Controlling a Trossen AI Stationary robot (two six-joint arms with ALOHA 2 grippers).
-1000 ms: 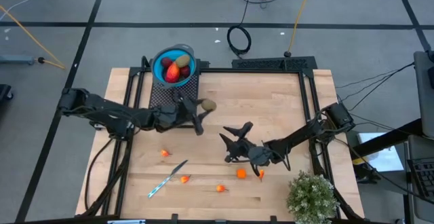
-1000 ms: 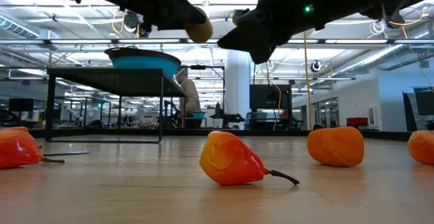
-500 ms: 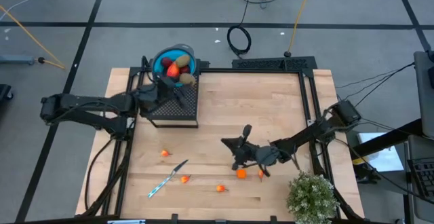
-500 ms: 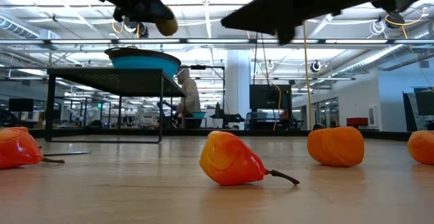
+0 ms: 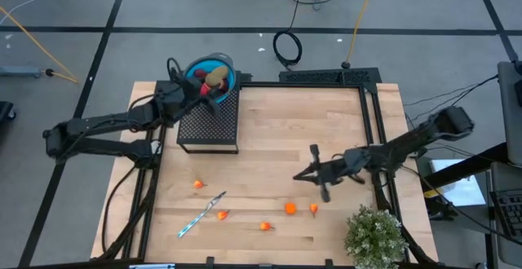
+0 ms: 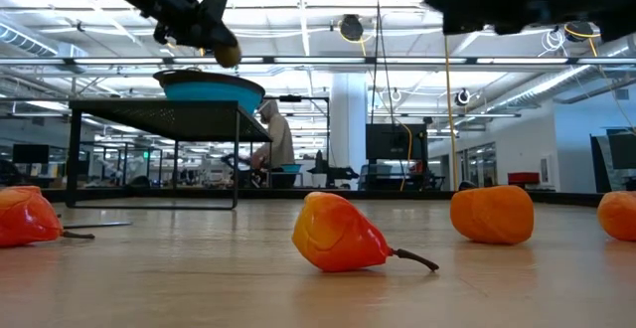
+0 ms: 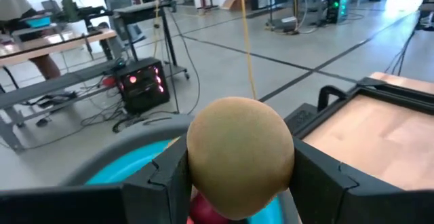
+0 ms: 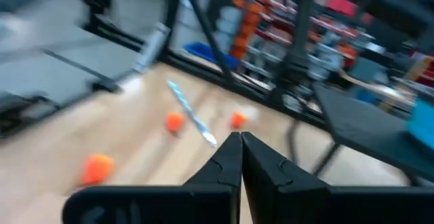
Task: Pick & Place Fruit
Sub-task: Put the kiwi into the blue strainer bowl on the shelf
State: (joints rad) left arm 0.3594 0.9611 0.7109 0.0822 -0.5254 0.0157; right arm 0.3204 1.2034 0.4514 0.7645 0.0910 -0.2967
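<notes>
While the right gripper hangs above the middle of the wooden table with its two fingers pressed fully together and nothing between them, the left gripper is at the far left corner, its jaws partly apart and clamped on an olive-brown oval fruit.

Nearest the front edge lie the loose pieces. A small orange fruit with a stem sits closest to that edge, about midway along it. Just beside it toward the left, a thin silver-blue knife-like stick lies at a slant, and a tiny orange bit rests just right of its middle. Toward the right side, a rounder orange piece and a small pointed orange piece sit near each other, close under the right gripper. A bushy green plant stands at the front right corner. Another tiny orange bit lies farther in, toward the left.

Farther back, a black mesh stand rises by the far left corner. At its far end sits a blue bowl holding dark red fruit. The held olive-brown fruit hovers just above the bowl's rim, over the fruit already inside.

Beyond the table, the low view shows a person seated at a desk in the room
</notes>
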